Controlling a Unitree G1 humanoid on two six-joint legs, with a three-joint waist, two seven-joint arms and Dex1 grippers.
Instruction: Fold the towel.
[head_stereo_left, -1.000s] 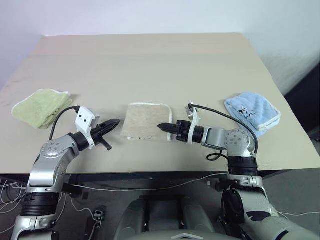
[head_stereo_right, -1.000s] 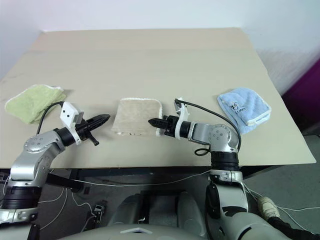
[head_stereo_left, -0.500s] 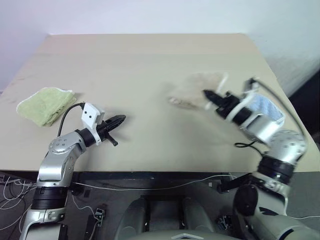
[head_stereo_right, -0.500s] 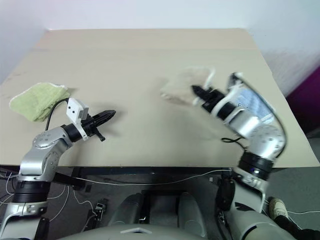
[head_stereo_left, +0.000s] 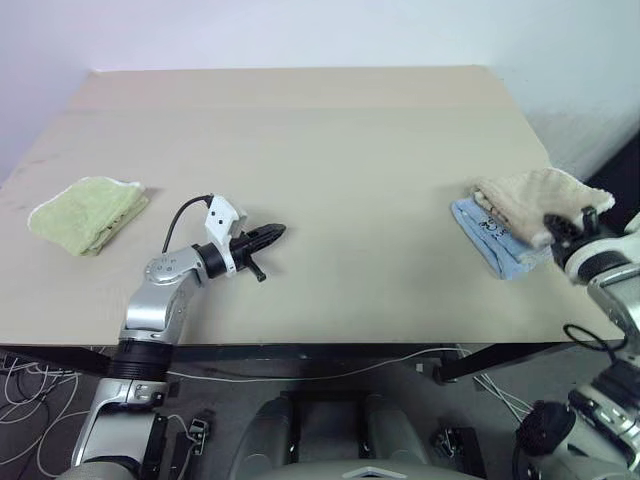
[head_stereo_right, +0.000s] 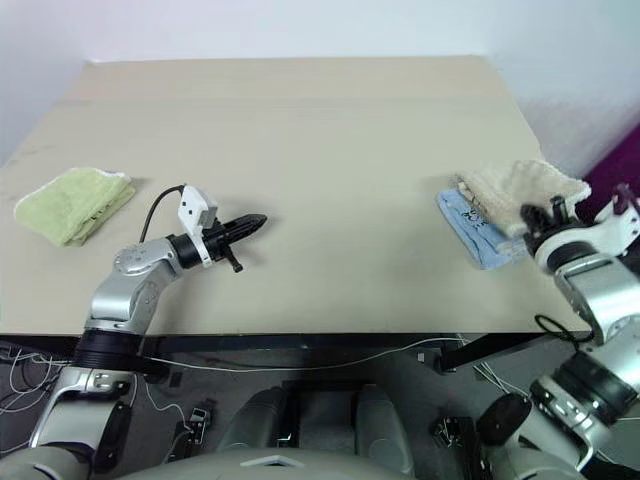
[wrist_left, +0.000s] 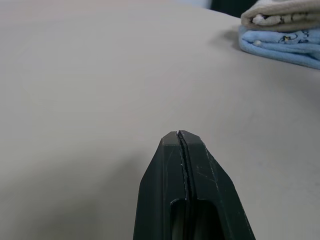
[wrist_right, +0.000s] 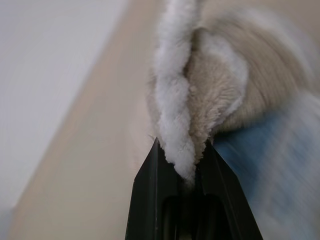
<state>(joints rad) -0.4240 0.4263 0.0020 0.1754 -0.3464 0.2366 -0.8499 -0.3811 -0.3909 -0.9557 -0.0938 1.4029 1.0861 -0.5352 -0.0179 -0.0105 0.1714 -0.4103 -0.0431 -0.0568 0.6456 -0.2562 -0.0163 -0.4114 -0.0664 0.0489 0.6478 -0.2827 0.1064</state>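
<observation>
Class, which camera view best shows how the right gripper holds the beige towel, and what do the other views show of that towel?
The right wrist view: the towel sits pinched between the right gripper fingers. Both eye views show it bunched over the blue towel at the table's right edge. The left wrist view shows it far off, lying on the blue one.

head pair looking down over the table (head_stereo_left: 300, 130), wrist views low, close, sharing the towel (wrist_left: 280, 12)
</observation>
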